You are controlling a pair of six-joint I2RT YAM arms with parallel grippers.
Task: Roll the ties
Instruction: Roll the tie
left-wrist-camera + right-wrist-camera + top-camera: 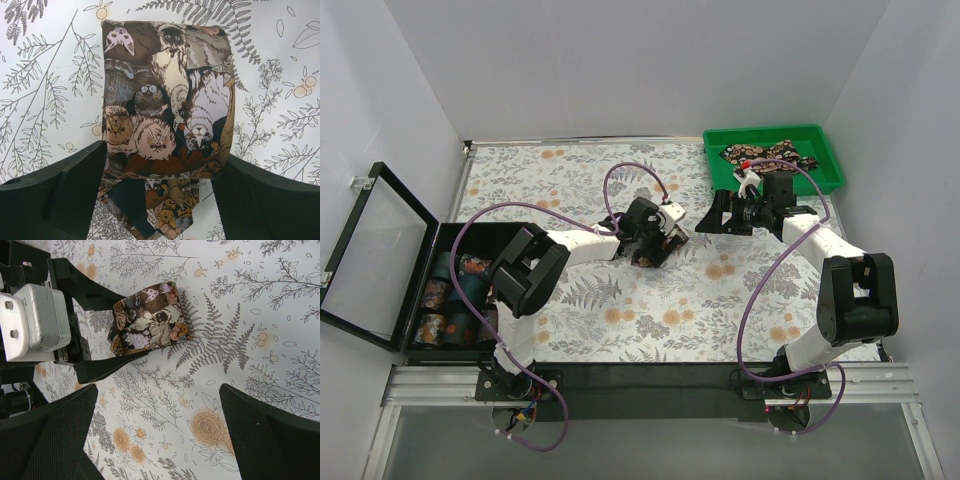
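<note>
A rolled tie [657, 247], brown with a cat-face print, lies on the patterned cloth at table centre. My left gripper [653, 240] straddles it, and both fingers are beside the roll but not yet closed on it. In the left wrist view the roll [165, 100] fills the gap of that gripper [162, 156], and its pointed tail [175, 210] sticks out underneath. The right wrist view shows the roll [150, 320] between the left gripper's open fingers. My right gripper [718, 214] hovers open just to the right of the roll, and only bare cloth lies inside the right gripper [157, 410].
A green tray [820, 135] at the back right holds more loose ties [760, 155]. A black box [440, 240] with its lid [380, 255] open stands at the left edge, with several rolled ties [455, 295] inside. The fern-print tablecloth [620, 320] covers the table.
</note>
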